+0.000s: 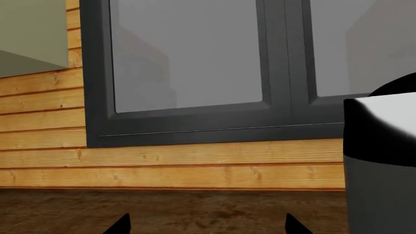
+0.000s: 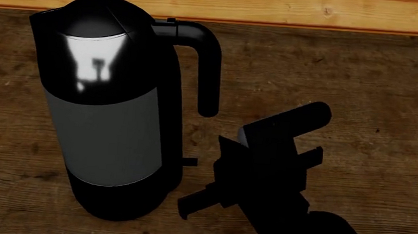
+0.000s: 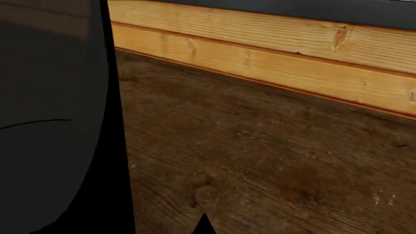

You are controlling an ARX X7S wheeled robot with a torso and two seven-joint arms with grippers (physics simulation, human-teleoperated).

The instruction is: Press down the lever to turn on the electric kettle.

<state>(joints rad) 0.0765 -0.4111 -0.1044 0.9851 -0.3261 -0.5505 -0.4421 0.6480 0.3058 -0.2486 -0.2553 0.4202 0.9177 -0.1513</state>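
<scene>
Head view, right claw [image 2: 284, 127] beside electric kettle [image 2: 107, 116], lever [image 2: 189, 161]

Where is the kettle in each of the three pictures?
Head view: the electric kettle stands at the left, handle toward the right claw.
Left wrist view: only its edge shows, at the right border.
Right wrist view: its dark body fills the left side.
Shared landmark: the wooden plank wall behind the counter.
</scene>
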